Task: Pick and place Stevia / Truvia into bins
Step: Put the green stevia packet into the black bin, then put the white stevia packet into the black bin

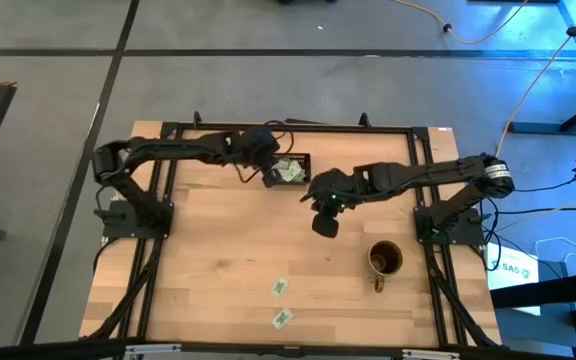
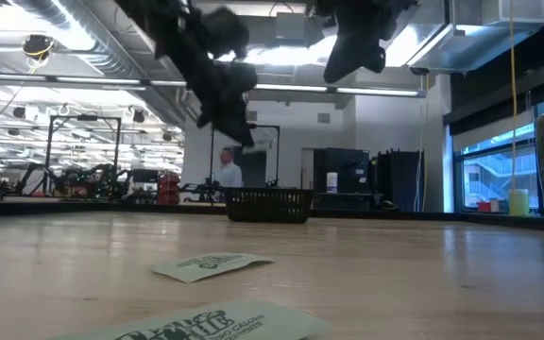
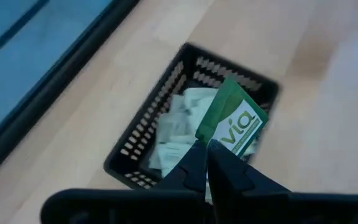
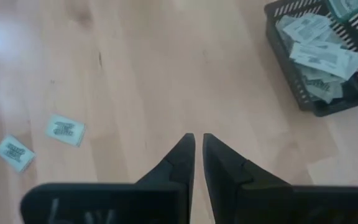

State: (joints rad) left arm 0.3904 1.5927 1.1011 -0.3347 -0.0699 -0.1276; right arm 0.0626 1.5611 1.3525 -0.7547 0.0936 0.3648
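a green-and-white packet hangs tilted over the black slatted bin, pinched by the left end effector. more packets lie heaped inside. two packets lie flat apart.

Light wood table with visible grain and smooth matt finish, black slatted plastic bin, matt paper packets, glossy brownish-gold mug

Open tabletop between mug and packets.
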